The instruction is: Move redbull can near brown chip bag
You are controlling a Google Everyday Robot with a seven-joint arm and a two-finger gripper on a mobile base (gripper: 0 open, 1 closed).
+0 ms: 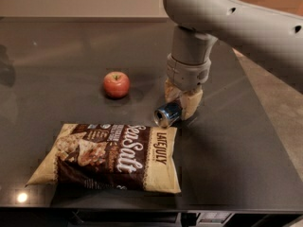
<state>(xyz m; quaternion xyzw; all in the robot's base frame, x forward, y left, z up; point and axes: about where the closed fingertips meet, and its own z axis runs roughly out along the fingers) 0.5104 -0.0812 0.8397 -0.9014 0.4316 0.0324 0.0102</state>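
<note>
Table (246,141): dark grey, glossy, flat; pale wall behind. Gripper (181,105): tan pads opening at redbull can (168,114); slim metal cyl., shiny end fwd, just beside top-right corner of brown chip bag (113,157); bag flat, crinkly. Apple (116,84): red, round, left of can.

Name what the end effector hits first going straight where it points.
Pointing down and opening at the redbull can, the end effector would likely meet the table first, beside the brown chip bag.
</note>
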